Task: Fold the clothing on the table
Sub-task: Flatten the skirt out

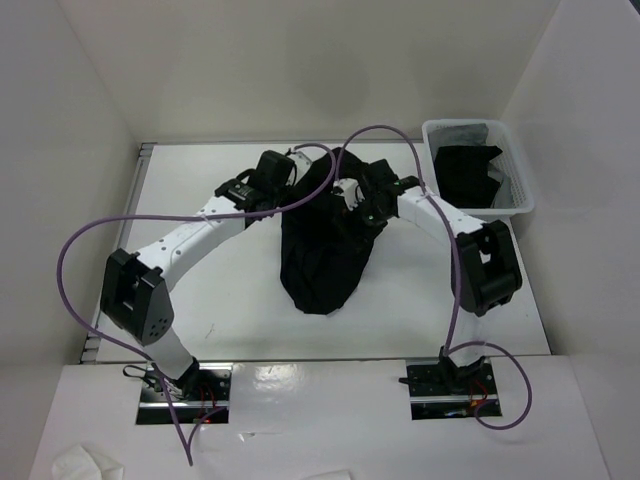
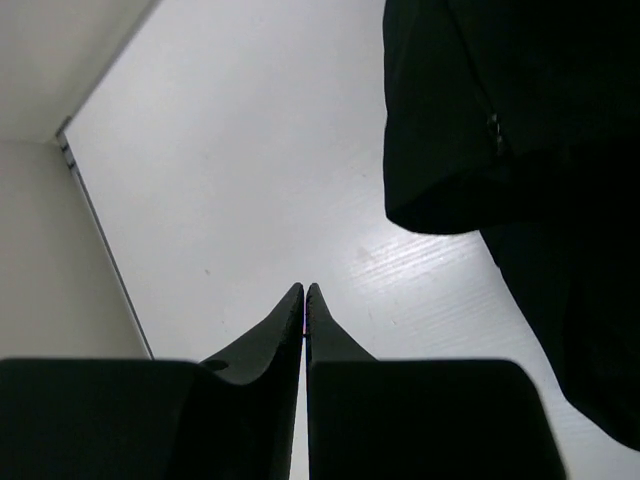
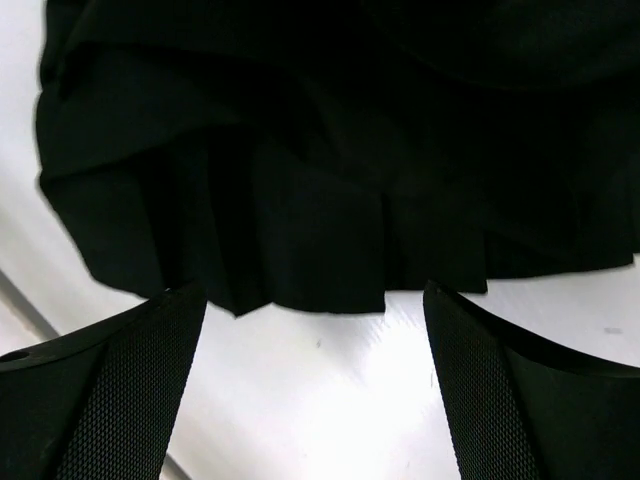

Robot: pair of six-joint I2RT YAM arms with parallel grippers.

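1. The black garment (image 1: 325, 250) lies bunched at the centre of the table (image 1: 230, 300).
2. Left end effector (image 2: 304, 290), closed on nothing: open it, since the cloth lies at its 2 o'clock.
3. Right end effector (image 3: 308, 292), open: pinch the hem at 12 o'clock.

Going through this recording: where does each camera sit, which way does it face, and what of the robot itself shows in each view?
Top external: above and behind the bases, looking down on the table; the left arm and right arm reach to the black garment, with a bin far right.
Left wrist: looks past the shut left tool at bare table, garment at upper right.
Right wrist: looks through the open right tool at the garment's pleated hem.
Shared: all three show the garment and the table.
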